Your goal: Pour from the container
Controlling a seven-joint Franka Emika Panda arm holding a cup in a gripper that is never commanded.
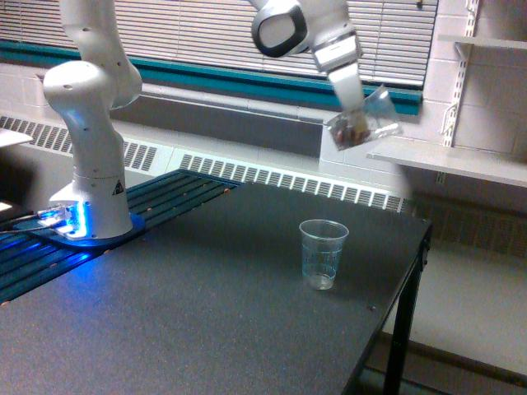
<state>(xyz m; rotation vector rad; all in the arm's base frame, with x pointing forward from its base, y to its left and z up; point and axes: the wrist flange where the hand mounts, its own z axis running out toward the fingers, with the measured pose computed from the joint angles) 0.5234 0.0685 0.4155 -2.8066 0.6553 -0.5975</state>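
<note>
Exterior view shows us the arm reaching down from above, its jaws (356, 123) clamped on the container (362, 125), which we see tilted in the air, well above the ribbed cup (323, 253) standing upright on the tabletop (206, 304).
</note>
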